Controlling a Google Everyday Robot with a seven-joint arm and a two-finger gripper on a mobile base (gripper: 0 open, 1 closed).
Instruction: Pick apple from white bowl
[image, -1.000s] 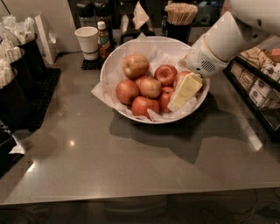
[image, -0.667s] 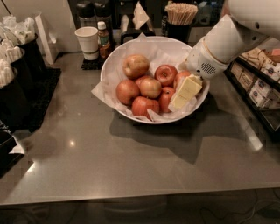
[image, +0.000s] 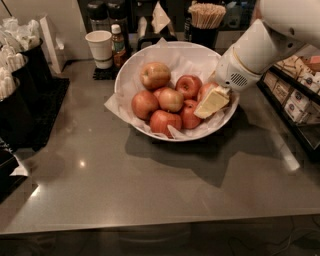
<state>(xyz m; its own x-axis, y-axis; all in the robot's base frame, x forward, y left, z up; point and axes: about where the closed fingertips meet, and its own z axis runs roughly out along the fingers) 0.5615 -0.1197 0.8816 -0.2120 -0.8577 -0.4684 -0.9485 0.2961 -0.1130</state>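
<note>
The white bowl (image: 131, 65), wide and lined with crinkled white paper, stands at the back middle of the grey counter and holds several apples. My gripper (image: 212, 102), pale yellow on a white arm that comes in from the upper right, reaches down into the bowl's right side. A reddish-orange apple (image: 204, 91) lies right behind the gripper, touching it and partly hidden by it. A yellowish-tan apple (image: 155, 75) lies at the back of the bowl. Smaller deep-red apples (image: 188, 85) lie in the middle.
A paper cup (image: 99, 47) and a small sauce bottle (image: 118, 46) stand behind the bowl on the left. A holder of wooden stirrers (image: 205, 20) is at the back right. Black racks of napkins (image: 20, 75) line the left side, and shelves of packets (image: 295, 95) line the right.
My gripper has closed about halfway. My gripper stays at the right side of the bowl, and the apples have not moved.
</note>
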